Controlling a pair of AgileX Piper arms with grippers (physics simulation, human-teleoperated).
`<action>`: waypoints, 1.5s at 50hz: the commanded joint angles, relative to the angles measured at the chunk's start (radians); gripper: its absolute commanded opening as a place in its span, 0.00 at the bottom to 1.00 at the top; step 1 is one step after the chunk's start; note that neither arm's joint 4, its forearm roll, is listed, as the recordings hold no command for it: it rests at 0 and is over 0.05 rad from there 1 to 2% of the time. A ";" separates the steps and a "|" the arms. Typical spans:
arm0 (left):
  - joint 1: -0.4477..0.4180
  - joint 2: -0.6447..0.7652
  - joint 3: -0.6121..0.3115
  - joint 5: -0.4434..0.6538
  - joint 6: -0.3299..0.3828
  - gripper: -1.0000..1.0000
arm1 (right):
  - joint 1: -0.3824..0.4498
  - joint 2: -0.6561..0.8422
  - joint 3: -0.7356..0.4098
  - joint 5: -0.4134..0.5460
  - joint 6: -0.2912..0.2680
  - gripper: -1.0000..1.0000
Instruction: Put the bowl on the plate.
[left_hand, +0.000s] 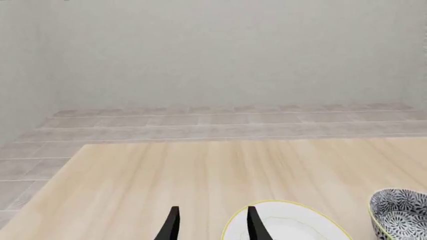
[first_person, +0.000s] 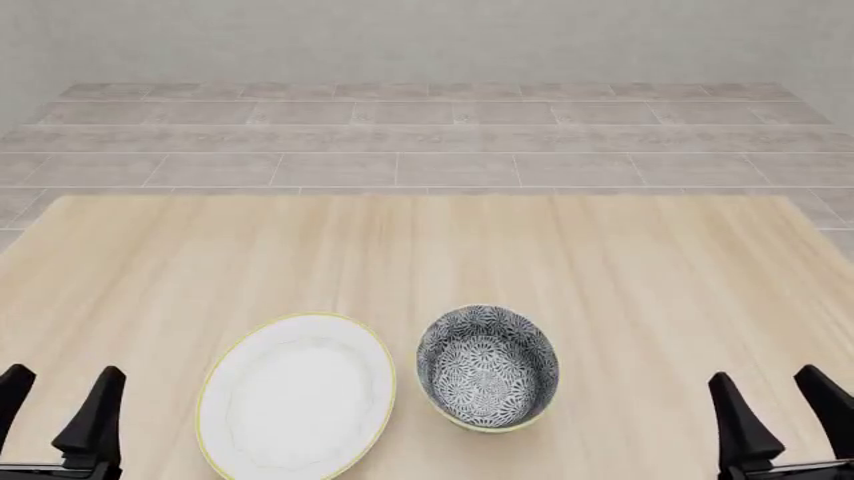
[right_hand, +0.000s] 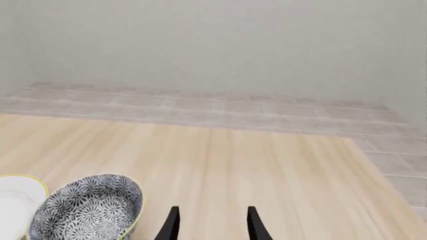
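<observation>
- Your left gripper (first_person: 56, 405) sits at the near left edge of the front view, fingers spread apart, holding nothing.
- Your right gripper (first_person: 781, 405) sits at the near right edge, fingers also spread, holding nothing.
- The bowl (first_person: 487, 367) stands upright on the table (first_person: 427, 250), between your two grippers and a little ahead of them, well apart from your right gripper, nearer to it than to the left.
- The plate (first_person: 298, 394) lies flat just left of the bowl, rims nearly touching; can't tell if they meet. It's near your left gripper.
- Front view cuts off the plate's near rim and both arms below the fingers.
- Left wrist view shows only part of the plate (left_hand: 293, 222) and a slice of the bowl (left_hand: 400, 212).
- Right wrist view cuts off the near side of the bowl (right_hand: 90, 207).
</observation>
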 joint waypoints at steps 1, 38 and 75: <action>-0.004 0.000 0.000 -0.001 0.005 1.00 | -0.008 0.045 0.000 -0.032 -0.003 1.00; -0.012 0.000 -0.001 -0.004 0.016 1.00 | -0.022 0.144 0.000 -0.110 -0.015 1.00; -0.011 0.000 -0.005 -0.006 0.019 1.00 | 0.032 0.621 -0.570 0.041 -0.022 1.00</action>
